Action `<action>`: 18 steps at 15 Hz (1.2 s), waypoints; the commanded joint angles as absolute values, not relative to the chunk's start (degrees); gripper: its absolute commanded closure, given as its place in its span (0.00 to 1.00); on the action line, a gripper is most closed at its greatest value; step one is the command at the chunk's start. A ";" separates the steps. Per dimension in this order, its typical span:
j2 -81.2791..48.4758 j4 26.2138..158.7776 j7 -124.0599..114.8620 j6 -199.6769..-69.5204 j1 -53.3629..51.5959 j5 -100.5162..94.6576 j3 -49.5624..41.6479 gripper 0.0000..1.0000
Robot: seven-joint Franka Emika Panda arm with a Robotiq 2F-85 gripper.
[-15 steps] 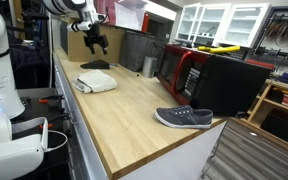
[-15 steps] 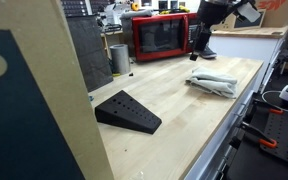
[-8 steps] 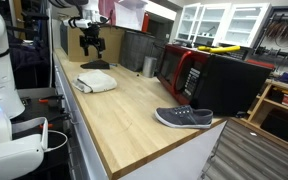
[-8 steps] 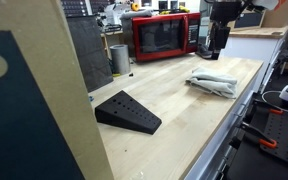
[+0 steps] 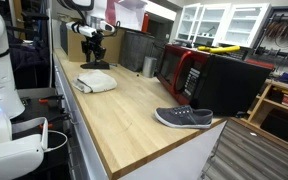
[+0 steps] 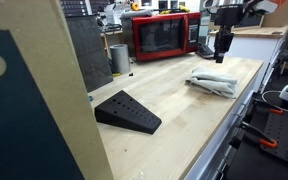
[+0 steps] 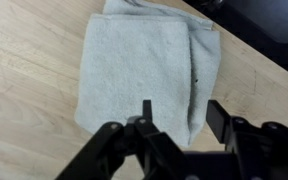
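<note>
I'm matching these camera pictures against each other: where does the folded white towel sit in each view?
In an exterior view: the towel lies left of centre, near the counter's left edge.
In an exterior view: the towel lies right of centre, by the counter's right edge.
Wrist view: the towel fills the upper middle.
Shared landmark: the wooden counter under it; the red microwave shows in both exterior views only.

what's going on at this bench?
A Panda arm hangs its gripper over a folded towel on the wooden counter. The jaws stand apart with nothing between them, and they are clear of the towel. A black wedge, a grey shoe and a red microwave also sit on the counter, all away from the gripper.
</note>
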State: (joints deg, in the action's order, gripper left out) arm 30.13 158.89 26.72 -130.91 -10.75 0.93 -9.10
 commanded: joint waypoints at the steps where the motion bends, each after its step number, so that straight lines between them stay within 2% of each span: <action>1: 26.09 158.81 28.64 -134.50 -10.55 3.09 -8.84 0.71; 4: 22.36 158.84 27.88 -137.75 -10.07 2.37 -7.97 0.95; 5: 21.18 158.85 27.81 -138.89 -9.88 2.12 -7.77 0.99; 18: 8.71 158.84 36.04 -149.93 -11.66 13.03 -4.93 1.00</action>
